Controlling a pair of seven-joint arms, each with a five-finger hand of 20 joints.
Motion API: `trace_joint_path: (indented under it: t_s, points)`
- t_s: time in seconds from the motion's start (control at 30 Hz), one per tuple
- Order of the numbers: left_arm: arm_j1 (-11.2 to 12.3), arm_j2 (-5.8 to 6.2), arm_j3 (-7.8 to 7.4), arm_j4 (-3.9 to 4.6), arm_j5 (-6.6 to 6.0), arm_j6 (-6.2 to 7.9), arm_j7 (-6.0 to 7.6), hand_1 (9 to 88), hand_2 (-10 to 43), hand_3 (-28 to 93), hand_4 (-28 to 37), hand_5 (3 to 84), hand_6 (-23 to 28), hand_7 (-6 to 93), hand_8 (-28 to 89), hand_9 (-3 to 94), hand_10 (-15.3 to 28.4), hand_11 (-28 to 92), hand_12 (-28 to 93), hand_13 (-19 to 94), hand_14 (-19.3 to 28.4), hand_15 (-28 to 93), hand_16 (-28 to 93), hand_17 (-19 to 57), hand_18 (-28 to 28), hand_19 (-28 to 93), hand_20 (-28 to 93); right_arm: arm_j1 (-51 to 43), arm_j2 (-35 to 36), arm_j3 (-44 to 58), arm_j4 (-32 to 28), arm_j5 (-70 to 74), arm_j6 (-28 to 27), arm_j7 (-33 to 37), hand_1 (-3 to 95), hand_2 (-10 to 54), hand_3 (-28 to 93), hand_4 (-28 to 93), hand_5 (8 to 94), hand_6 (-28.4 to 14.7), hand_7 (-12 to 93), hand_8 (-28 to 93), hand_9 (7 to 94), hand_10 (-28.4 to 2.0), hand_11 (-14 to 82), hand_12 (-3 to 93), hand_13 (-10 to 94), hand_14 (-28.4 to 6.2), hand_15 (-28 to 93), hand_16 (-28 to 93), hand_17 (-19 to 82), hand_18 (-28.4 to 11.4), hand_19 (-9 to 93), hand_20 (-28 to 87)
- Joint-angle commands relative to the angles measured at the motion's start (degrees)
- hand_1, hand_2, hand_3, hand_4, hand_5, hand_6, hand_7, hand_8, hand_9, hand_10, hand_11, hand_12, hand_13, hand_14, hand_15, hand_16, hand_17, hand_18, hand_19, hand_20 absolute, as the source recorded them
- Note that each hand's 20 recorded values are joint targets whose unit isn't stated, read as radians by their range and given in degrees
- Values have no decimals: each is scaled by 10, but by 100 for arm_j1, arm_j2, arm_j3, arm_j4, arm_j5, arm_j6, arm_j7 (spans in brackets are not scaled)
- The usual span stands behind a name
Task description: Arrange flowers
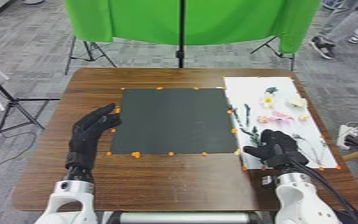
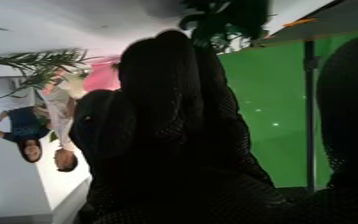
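Observation:
In the head view my right hand (image 1: pixel 280 145) is over the near part of the white sheet (image 1: pixel 243 86), fingers relaxed and holding nothing visible. Beyond it lie pink flowers (image 1: pixel 280 118), a yellow-and-white flower (image 1: pixel 268 100) and a cream flower (image 1: pixel 296 102). Dark green stems (image 1: pixel 247 131) lie along the sheet's left side, near the fingers. My left hand (image 1: pixel 94 125) is open left of the dark square mat (image 1: pixel 176 120). In the right wrist view my right hand (image 2: pixel 171 110) has curled fingers, with a pink flower (image 2: pixel 103 76), a leafy sprig (image 2: pixel 35 64) and dark greenery (image 2: pixel 222 24) beyond.
Small orange markers (image 1: pixel 135 155) ring the mat and sheet on the brown table (image 1: pixel 113 187). A green backdrop (image 1: pixel 140 20) on black stands rises behind the far table edge. Cables and a white box (image 1: pixel 348 134) are off the right edge.

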Motion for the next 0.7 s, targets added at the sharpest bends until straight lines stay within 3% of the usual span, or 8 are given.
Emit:
trace_joint_path:
  t_s: [0.03,0.3,0.33,0.37,0.43,0.47,0.53,0.7]
  points:
    - [104,-39,-15,-26,63,-77,-138,311,-45,657,-204,471,35,161,-68,474,134,267,131,358,175,413,-4,39,149,245,261,-47,-100,-117,285,-103,-179,260,328,-95,658,-277,546,-80,365,-81,575,-197,491,339,722,-111,668,276,605,-98,899,352]
    - [96,-6,-79,-51,143,-159,-267,313,-48,654,-200,468,36,158,-66,470,137,265,132,356,177,411,-5,37,151,244,259,409,54,-448,228,312,-1527,688,450,-95,672,-235,592,-67,462,-118,657,-173,565,351,831,-54,647,294,680,-50,916,370]
    - [91,-5,-78,-51,149,-164,-269,314,-49,652,-200,468,36,158,-66,469,137,265,133,356,177,411,-5,37,151,244,259,453,57,-456,225,407,-1622,760,456,-95,675,-228,598,-66,457,-95,662,-172,564,353,837,-52,643,299,686,-46,914,374]
    - [88,-14,-81,-54,150,-173,-280,315,-50,652,-199,468,37,157,-66,469,137,265,133,355,177,410,-5,36,152,244,259,487,46,-442,227,465,-1714,783,490,-95,632,-201,605,-61,438,33,676,-169,548,370,848,-48,633,306,694,-42,911,377]
    - [95,-31,-96,-69,168,-209,-344,316,-51,652,-199,467,37,157,-66,467,136,264,133,353,177,410,-5,36,152,244,259,519,62,-448,238,523,-1616,809,763,-95,13,202,628,-48,423,160,722,-150,479,442,874,-40,610,314,715,-30,898,387]
    - [113,-27,-102,-78,185,-215,-362,316,-51,652,-198,466,38,156,-66,466,136,262,132,353,178,410,-5,35,152,244,259,533,56,-436,246,522,-1586,793,853,-95,-181,345,645,-44,416,189,749,-138,440,471,891,-35,594,319,728,-24,891,388]
    - [148,-23,-147,-93,187,-275,-419,316,-52,651,-198,466,38,155,-65,465,135,262,133,351,178,408,-4,35,152,243,257,549,67,-421,229,554,-1494,788,907,-95,-271,451,672,-38,409,207,790,-121,387,509,919,-29,568,333,745,-17,881,393]
    - [145,-35,-183,-100,181,-267,-448,317,-53,649,-196,463,40,151,-63,458,137,257,133,348,178,406,-3,33,152,242,256,560,136,-175,-62,689,-1495,837,937,-95,-283,554,716,-33,406,211,839,-107,346,533,937,-24,566,335,774,-14,871,404]
